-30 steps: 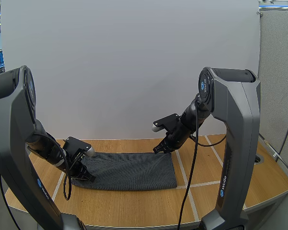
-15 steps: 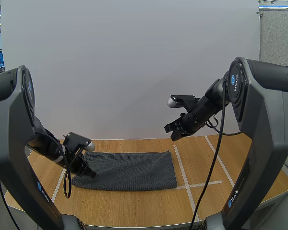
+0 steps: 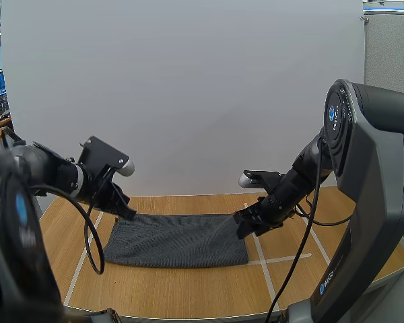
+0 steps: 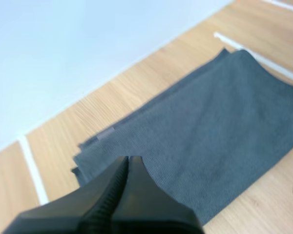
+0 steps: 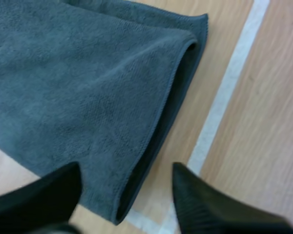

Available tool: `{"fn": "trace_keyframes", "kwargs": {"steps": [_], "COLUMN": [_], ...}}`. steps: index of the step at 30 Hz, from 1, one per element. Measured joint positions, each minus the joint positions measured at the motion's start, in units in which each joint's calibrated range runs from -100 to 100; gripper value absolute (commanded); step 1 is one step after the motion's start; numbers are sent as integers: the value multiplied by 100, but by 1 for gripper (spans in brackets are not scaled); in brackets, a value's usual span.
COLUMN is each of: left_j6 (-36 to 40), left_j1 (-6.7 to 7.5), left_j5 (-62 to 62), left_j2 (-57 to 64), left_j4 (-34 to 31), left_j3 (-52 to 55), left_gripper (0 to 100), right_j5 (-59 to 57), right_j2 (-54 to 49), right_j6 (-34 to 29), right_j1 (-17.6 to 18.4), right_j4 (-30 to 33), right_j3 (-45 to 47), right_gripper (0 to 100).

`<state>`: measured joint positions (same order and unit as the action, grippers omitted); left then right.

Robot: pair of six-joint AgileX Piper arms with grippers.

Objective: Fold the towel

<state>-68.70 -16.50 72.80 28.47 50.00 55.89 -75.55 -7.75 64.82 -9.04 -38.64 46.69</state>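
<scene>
Since a second ago my left gripper (image 4: pixel 128 158) has lifted off the towel (image 3: pixel 178 241), fingers together on nothing; my right gripper (image 5: pixel 126 168), spread wide, has dropped to its right edge. It lies doubled on the table (image 3: pixel 188 289); a crosswise fold looks still due.

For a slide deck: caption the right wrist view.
Right jaws open over a corner of the towel, beside a white line.

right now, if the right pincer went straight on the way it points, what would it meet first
Probably the towel, at its folded corner; the open right pincer points at it.
</scene>
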Motion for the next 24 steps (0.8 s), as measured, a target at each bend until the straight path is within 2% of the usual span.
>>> {"fn": "trace_keyframes", "kwargs": {"steps": [2,5,7,8,10,12,13,15,24], "left_j6": [155,204,305,329,363,485,545,597,839], "left_j1": [0,0,0,0,0,0,0,0,0], "left_j5": [64,64,96,120,120,153,196,275,404], "left_j2": [386,533,760,812,911,1247,1480,1668,2057], "left_j4": [-12,-12,-24,-24,-24,-24,-24,-35,-217], "left_j3": [0,0,0,0,0,0,0,0,0], "left_gripper": [32,68,79,80,71,38,19,0,0], "right_j5": [222,320,391,391,442,492,531,531,569], "right_j2": [0,0,0,12,61,174,248,377,963], "right_j6": [9,9,9,9,21,91,140,217,803], "right_j1": [0,0,0,0,0,0,0,0,0], "right_j4": [0,-13,-21,-24,-60,-133,-183,-307,-1023], "right_j3": [31,35,47,46,46,46,46,46,46], "right_gripper": [100,100,100,100,100,100,100,100,100]}}
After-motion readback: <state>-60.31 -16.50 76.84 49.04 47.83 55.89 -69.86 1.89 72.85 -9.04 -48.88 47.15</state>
